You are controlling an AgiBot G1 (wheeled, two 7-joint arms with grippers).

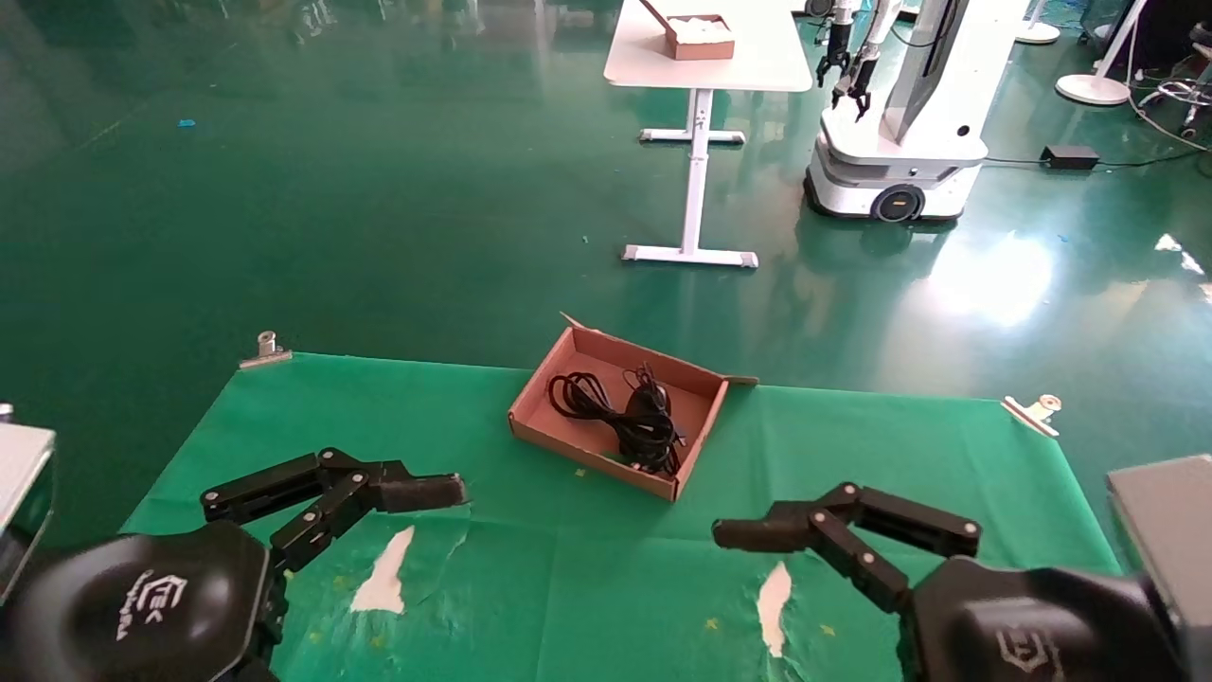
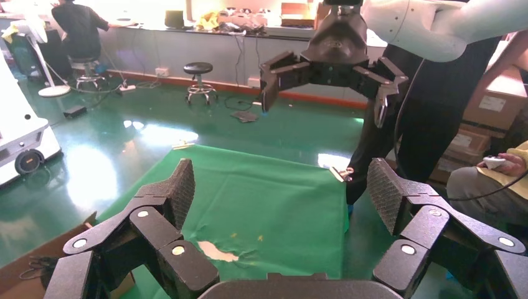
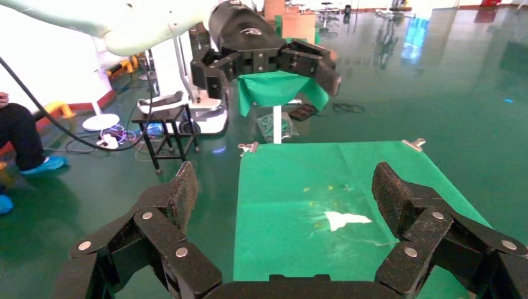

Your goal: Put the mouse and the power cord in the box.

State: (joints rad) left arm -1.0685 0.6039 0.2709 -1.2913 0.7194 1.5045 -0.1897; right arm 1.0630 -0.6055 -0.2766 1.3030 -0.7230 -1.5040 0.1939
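Both the mouse (image 1: 655,396) and the power cord (image 1: 606,413) lie in the box (image 1: 530,413), ahead between the left tool (image 1: 431,493) and right tool (image 1: 748,533); both tools spread apart, empty.

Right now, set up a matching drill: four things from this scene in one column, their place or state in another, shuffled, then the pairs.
Things:
1. power cord
2. mouse
3. left pincer
4. box

Places or states:
A. on the green cloth, at its far edge
B. open, over the near left of the cloth
C. coiled in the box, left part
D. in the box, right of the coil

Pairs: 1-C, 2-D, 3-B, 4-A
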